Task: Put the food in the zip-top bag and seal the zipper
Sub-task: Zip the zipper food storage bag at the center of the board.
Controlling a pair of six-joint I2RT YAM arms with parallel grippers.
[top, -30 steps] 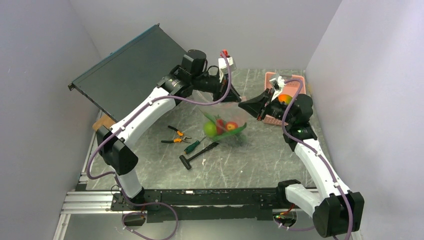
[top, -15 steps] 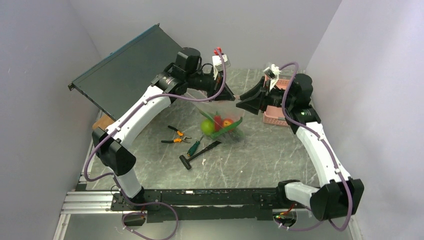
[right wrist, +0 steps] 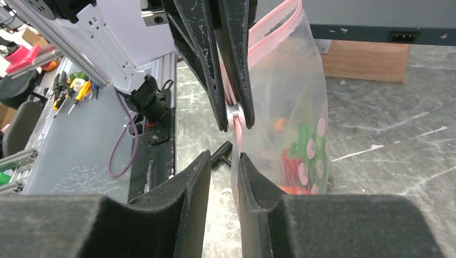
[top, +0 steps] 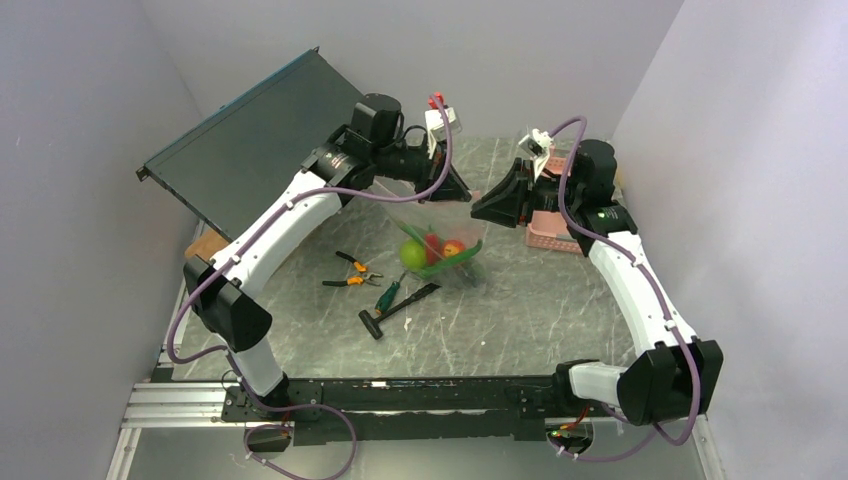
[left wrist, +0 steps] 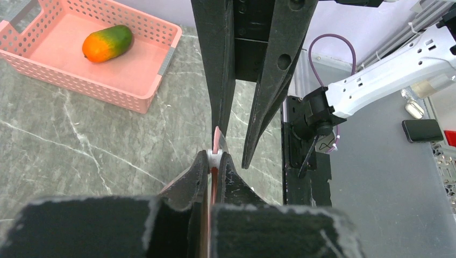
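Right wrist view: the left fingers are pinched shut on the zipper, dangling the zip-top bag over the table, and that strip runs up and away from the right fingers, narrowly parted just under the pinch, gripping nothing.

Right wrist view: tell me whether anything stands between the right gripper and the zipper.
Nothing visible does. The zipper hangs just ahead of the open right gripper, with only the left gripper pinching it a little further on.
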